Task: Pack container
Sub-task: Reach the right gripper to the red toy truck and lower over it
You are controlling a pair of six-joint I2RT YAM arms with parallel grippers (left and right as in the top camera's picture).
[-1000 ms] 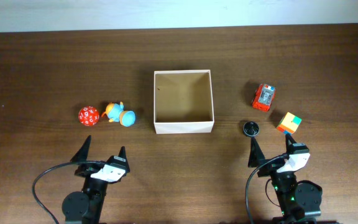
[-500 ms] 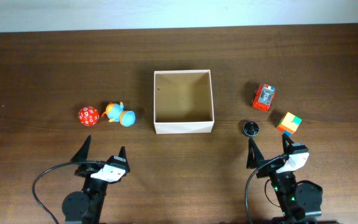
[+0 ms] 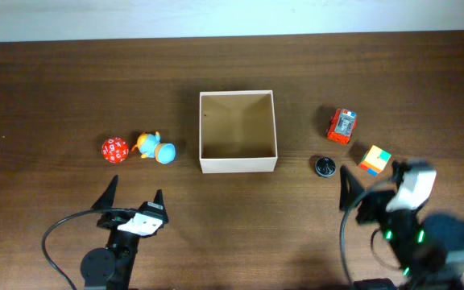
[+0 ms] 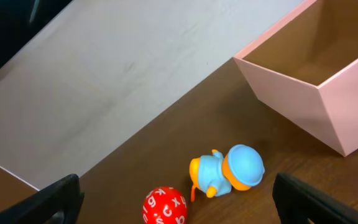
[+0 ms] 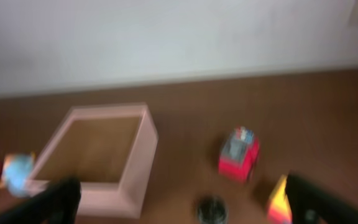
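The container [image 3: 238, 165] is a square white box with a tan inside, open and empty, at the table's middle; it also shows in the left wrist view [image 4: 303, 99] and the right wrist view [image 5: 129, 180]. Left of it lie a red ball with white letters [image 3: 114, 150] and a blue and orange toy figure [image 3: 156, 148]. Right of it lie a red toy car [image 3: 342, 126], a small black round thing [image 3: 325, 167] and a multicoloured cube [image 3: 374, 159]. My left gripper [image 3: 133, 196] is open and empty near the front edge. My right gripper [image 3: 369, 179] is open and empty, just in front of the cube.
A pale wall or floor strip runs along the table's far edge [image 3: 232, 18]. Black cables loop from both arm bases at the front [image 3: 55, 234].
My right arm has risen and moved right and forward, toward the cube; its view is blurred by motion. The left arm has not moved.
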